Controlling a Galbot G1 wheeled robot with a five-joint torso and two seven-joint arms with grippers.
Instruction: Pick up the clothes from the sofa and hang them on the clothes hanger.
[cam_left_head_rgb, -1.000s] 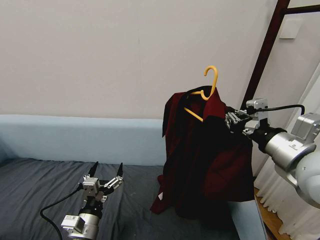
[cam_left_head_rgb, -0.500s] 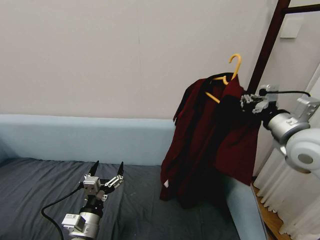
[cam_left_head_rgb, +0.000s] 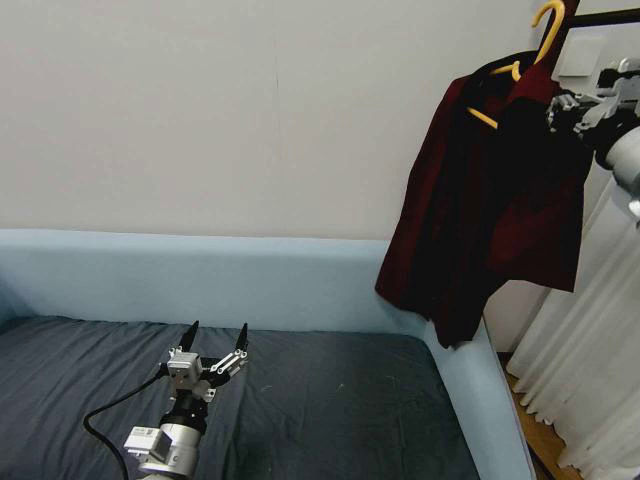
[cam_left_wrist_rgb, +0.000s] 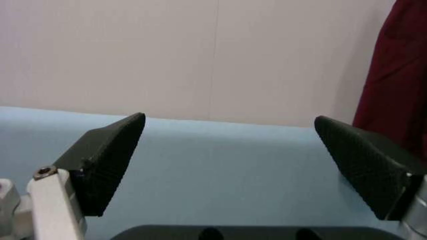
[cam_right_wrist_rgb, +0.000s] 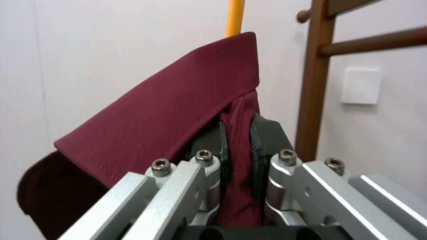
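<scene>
One red shirt (cam_left_head_rgb: 480, 200) clamped in right claw (cam_left_head_rgb: 558, 102); left claw (cam_left_head_rgb: 217, 332) agape above sofa (cam_left_head_rgb: 330, 400)

No legible text, label, brand or number anywhere.

Three cameras on one sofa (cam_left_head_rgb: 200, 275) corner.
Head camera looks forward and down from well back; left wrist camera sits low, facing the sofa back and wall (cam_left_wrist_rgb: 200, 50); right wrist camera is tight on the shirt (cam_right_wrist_rgb: 153, 115), shared by all.
</scene>
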